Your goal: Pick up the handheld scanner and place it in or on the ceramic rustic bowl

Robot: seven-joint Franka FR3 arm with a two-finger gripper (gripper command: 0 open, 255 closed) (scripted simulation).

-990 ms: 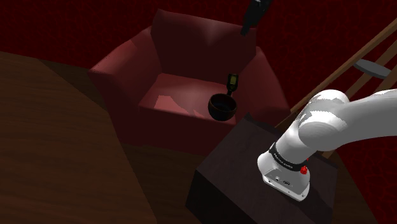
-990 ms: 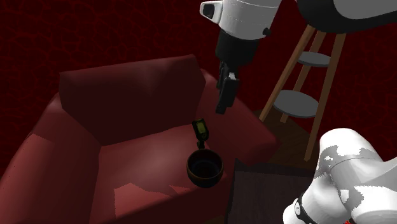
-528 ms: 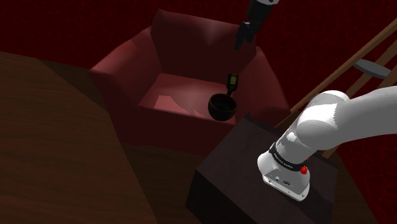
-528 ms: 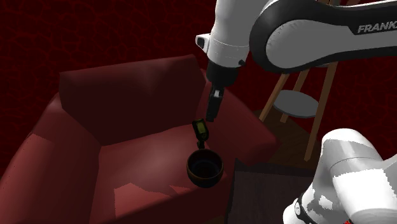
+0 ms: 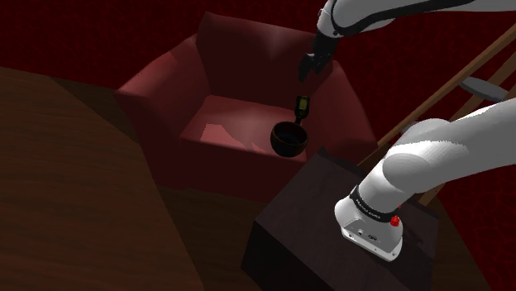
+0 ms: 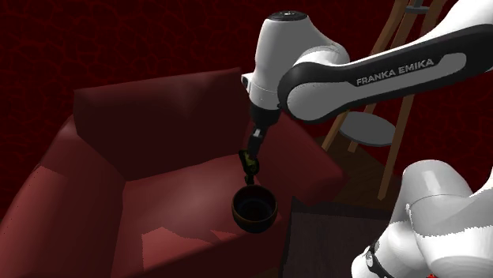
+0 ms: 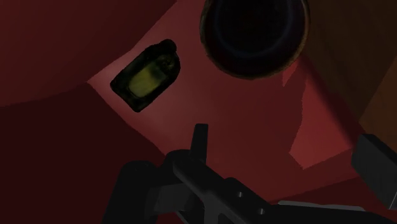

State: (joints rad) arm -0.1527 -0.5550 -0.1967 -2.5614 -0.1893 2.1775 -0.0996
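- Red armchair, dimly lit, carries both of the task's things on its seat.
- Dark round bowl sits on that seat, empty as far as I can see.
- Handheld scanner, black with a yellowish face, lies just behind the bowl, close but not touching it.
- My hand hangs above the scanner and further back than the bowl, fingers spread wide, holding nothing.
- By my judgement, this step is the approach before the grasp.
- Next I would need to come down, set my fingers across the scanner's narrow sides, and close without nudging the bowl.
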